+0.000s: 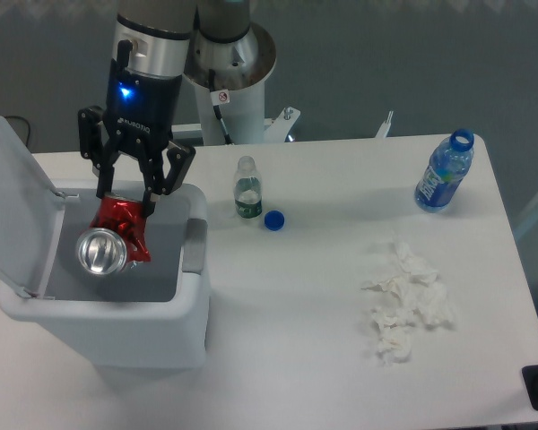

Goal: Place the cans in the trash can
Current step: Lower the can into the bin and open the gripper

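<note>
The crushed red can [109,240], silver end facing down and to the front, hangs tilted in the open mouth of the white trash can [193,309] at the left of the table. My gripper [125,201] is directly above the bin, its two fingers closed on the can's upper red part. The bin's flip lid [13,206] stands open to the left. Its grey latch [195,244] is on the right wall. Whether the can touches the inside of the bin cannot be told.
A small clear bottle [246,188] stands uncapped right of the bin, with a blue cap [273,219] beside it. A blue-labelled bottle [444,172] stands at the far right. Crumpled white tissue [405,300] lies front right. The robot's white base [238,81] is behind.
</note>
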Controlling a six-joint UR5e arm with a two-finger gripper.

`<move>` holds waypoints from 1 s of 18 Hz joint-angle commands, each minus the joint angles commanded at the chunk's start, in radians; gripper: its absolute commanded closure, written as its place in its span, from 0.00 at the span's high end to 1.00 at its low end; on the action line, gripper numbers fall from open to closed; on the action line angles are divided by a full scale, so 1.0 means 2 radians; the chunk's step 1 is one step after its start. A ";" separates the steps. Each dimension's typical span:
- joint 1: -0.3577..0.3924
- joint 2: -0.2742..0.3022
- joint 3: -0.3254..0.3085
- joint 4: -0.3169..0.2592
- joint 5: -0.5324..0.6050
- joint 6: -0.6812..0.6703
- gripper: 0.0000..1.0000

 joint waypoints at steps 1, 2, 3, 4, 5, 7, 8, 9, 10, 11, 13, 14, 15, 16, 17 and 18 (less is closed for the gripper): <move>0.000 -0.001 0.000 0.000 0.000 0.000 0.42; 0.000 -0.001 -0.001 -0.001 0.001 0.001 0.42; 0.000 -0.001 -0.002 0.000 0.002 0.001 0.42; 0.000 -0.002 -0.003 0.000 0.002 0.001 0.42; 0.000 -0.003 -0.003 0.000 0.002 0.000 0.42; 0.000 -0.004 -0.003 0.000 0.002 0.000 0.43; 0.000 -0.004 -0.003 0.000 0.002 0.001 0.45; 0.000 -0.004 -0.003 0.000 0.002 0.001 0.46; 0.000 -0.004 -0.004 0.000 0.002 0.001 0.47; 0.000 -0.004 -0.005 0.000 0.002 0.001 0.47; 0.000 -0.003 -0.011 0.001 0.002 0.002 0.66; 0.000 -0.003 -0.011 0.001 0.003 0.002 0.75; 0.000 -0.003 -0.010 0.002 0.005 0.002 0.76; 0.000 -0.003 -0.010 0.002 0.005 0.003 0.82; 0.001 -0.003 -0.008 0.004 0.005 0.003 0.86; 0.001 -0.003 -0.005 0.004 0.005 0.003 0.90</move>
